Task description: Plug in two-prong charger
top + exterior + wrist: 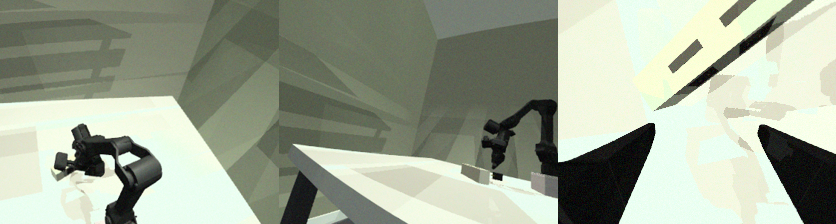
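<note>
The power strip is a long pale block on the table. The wrist view shows it slanting to the upper right, with grey slots on top and black patches along its side. A small black block, which looks like the charger, sits just behind the strip in the exterior view. I cannot make it out in the other views, and its prongs cannot be told. My gripper is open and empty, low above the table. The strip's near end lies beyond the left fingertip in the wrist view. The arm hides most of the strip in the top view.
The white table carries broad beige shadow patches. A pinkish box stands at the arm's foot in the exterior view. The table's right edge runs beyond the arm in the top view.
</note>
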`<action>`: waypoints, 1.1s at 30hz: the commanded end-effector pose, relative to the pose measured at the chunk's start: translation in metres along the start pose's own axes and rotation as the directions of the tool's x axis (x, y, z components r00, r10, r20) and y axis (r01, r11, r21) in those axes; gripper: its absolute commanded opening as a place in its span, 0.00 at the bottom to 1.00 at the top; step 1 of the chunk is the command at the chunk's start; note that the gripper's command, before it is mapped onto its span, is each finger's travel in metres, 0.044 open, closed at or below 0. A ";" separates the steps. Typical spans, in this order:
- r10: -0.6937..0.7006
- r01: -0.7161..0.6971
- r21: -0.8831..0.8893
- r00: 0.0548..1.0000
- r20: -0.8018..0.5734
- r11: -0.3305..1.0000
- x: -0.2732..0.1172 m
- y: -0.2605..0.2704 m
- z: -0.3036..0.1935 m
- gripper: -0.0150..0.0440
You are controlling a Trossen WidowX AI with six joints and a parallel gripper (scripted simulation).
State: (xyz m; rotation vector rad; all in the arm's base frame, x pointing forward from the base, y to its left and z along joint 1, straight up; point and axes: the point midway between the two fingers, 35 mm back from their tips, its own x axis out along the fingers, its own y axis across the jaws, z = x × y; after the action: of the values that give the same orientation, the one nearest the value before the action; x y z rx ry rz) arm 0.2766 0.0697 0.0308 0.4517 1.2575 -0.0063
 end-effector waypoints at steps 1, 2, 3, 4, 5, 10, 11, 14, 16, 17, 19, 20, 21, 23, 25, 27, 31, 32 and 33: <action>-0.044 0.044 -0.048 0.999 -0.002 0.998 -0.002 -0.016 0.007 1.00; -0.053 0.053 -0.059 0.999 -0.002 0.997 -0.002 -0.020 0.009 1.00; -0.063 0.062 -0.071 0.998 -0.003 0.996 -0.003 -0.024 0.010 1.00; -0.072 0.072 -0.082 0.997 -0.004 0.994 -0.004 -0.028 0.011 1.00; -0.081 0.081 -0.093 0.997 -0.006 0.992 -0.005 -0.031 0.012 1.00; -0.114 0.111 -0.128 0.993 -0.018 0.986 -0.009 -0.049 0.017 1.00; -0.119 0.116 -0.134 0.993 -0.021 0.984 -0.009 -0.053 0.017 1.00; -0.135 0.129 -0.151 0.990 -0.030 0.980 -0.012 -0.063 0.019 1.00; -0.146 0.138 -0.163 0.989 -0.036 0.977 -0.014 -0.070 0.020 1.00; -0.153 0.145 -0.174 0.987 -0.039 0.974 -0.015 -0.073 0.021 1.00; -0.170 0.158 -0.197 0.985 -0.044 0.967 -0.017 -0.081 0.022 1.00; -0.178 0.164 -0.209 0.983 -0.047 0.964 -0.018 -0.085 0.022 1.00; -0.186 0.170 -0.221 0.981 -0.050 0.960 -0.019 -0.089 0.023 1.00; -0.201 0.182 -0.244 0.978 -0.057 0.953 -0.021 -0.096 0.024 1.00; -0.216 0.192 -0.268 0.974 -0.065 0.944 -0.024 -0.104 0.024 1.00; -0.231 0.200 -0.291 0.970 -0.073 0.935 -0.026 -0.112 0.025 1.00; -0.258 0.214 -0.339 0.962 -0.092 0.916 -0.031 -0.127 0.025 1.00; -0.265 0.216 -0.351 0.959 -0.097 0.911 -0.032 -0.131 0.025 1.00; -0.271 0.218 -0.362 0.957 -0.102 0.906 -0.034 -0.134 0.025 1.00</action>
State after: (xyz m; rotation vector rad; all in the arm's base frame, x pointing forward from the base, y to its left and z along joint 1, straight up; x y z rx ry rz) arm 0.2588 -0.0571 0.0240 0.0268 1.3995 0.0244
